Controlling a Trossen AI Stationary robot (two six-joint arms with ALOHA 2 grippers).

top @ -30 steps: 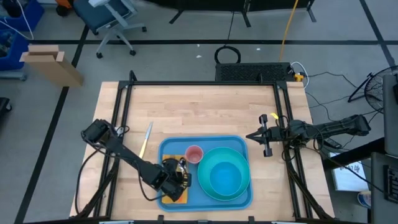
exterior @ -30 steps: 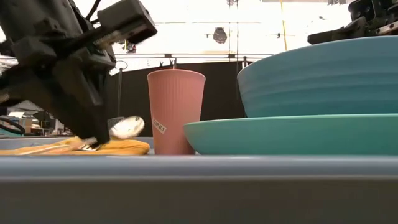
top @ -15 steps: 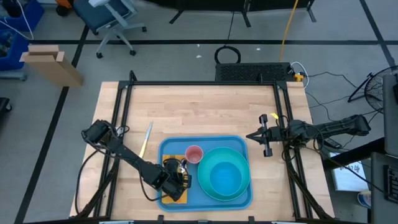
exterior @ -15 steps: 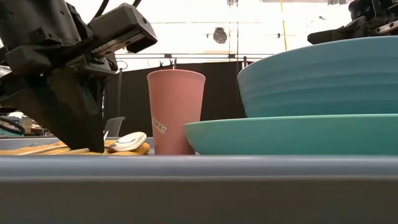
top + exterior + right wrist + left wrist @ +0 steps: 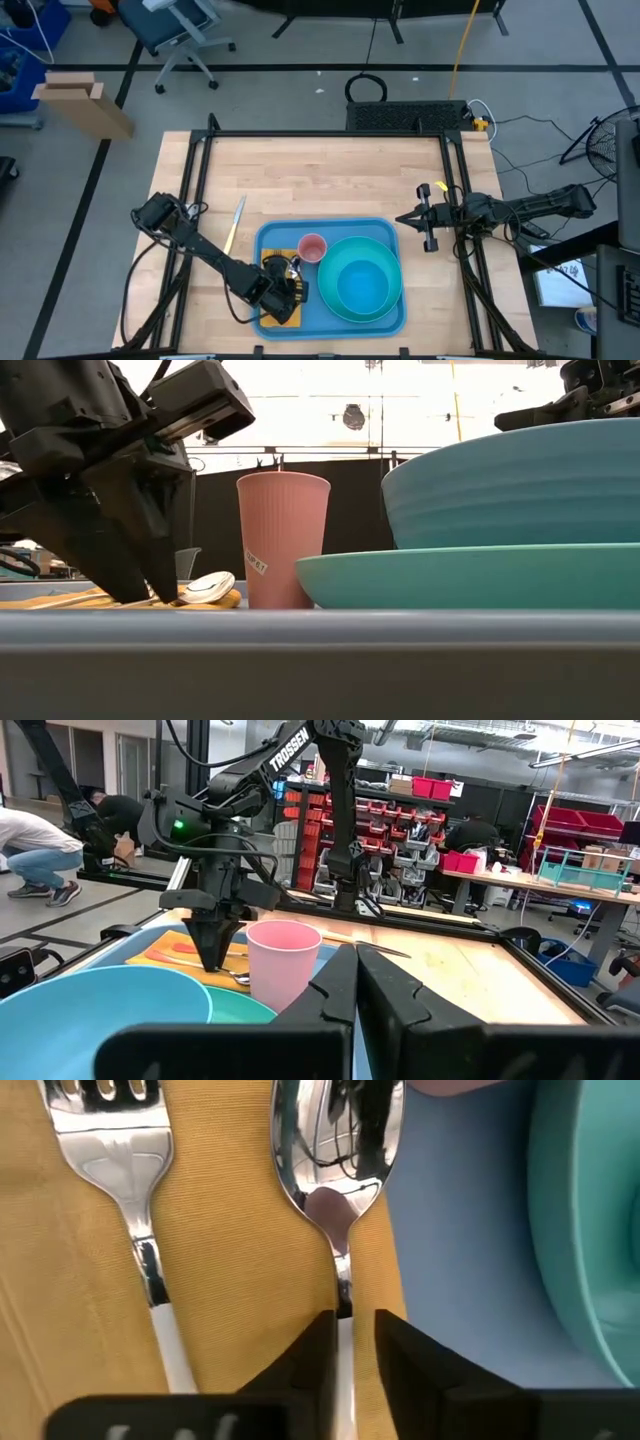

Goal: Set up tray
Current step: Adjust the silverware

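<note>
A pink cup (image 5: 312, 247) stands beside a turquoise bowl (image 5: 361, 280); a fork (image 5: 135, 1200) and spoon (image 5: 338, 1170) lie on a yellow napkin (image 5: 240, 1270).

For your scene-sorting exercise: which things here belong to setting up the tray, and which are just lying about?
Job: tray, yellow napkin, fork, spoon, pink cup, bowl, plate, left end effector.
Lying about: cardboard box, office chair.
</note>
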